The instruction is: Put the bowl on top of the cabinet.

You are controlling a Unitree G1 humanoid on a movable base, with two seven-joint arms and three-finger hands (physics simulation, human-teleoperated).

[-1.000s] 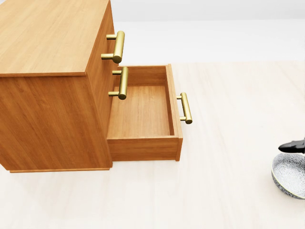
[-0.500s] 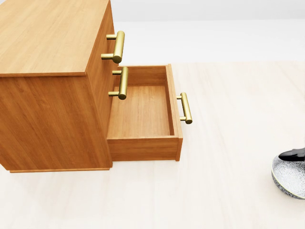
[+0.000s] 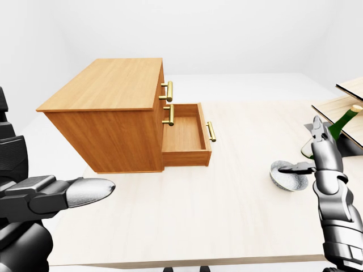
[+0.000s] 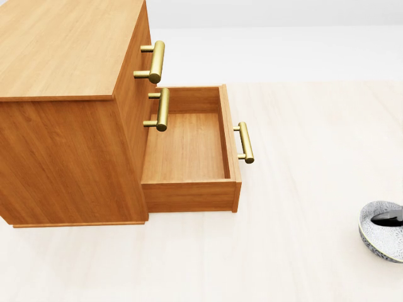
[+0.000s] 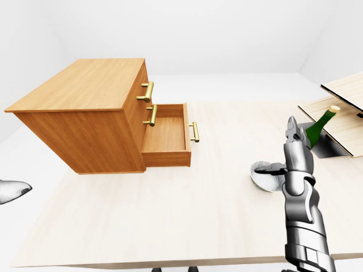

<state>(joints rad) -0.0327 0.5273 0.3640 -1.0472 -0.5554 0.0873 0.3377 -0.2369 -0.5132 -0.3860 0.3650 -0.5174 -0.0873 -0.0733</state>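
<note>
The patterned grey bowl (image 3: 287, 176) sits on the pale table at the right, far from the wooden cabinet (image 3: 109, 85). My right hand (image 3: 309, 160) hangs over the bowl's right rim. One dark finger (image 4: 386, 218) dips inside the bowl and another points straight up, so the hand is open. In the left-eye view my left hand (image 3: 85, 191) is low at the left with its fingers stretched out, holding nothing. The cabinet's flat top is bare. Its lowest drawer (image 3: 185, 134) is pulled out and holds nothing.
Brass handles (image 4: 156, 61) stick out of the cabinet's drawer fronts. A green bottle (image 3: 336, 127) leans on a dark stand beside wooden boards (image 3: 352, 88) at the right edge. The table's near edge runs along the bottom of the eye views.
In the head view the dark finger of my right hand has come down from above the bowl's rim into the bowl. Cabinet, drawer and bowl have not moved.
</note>
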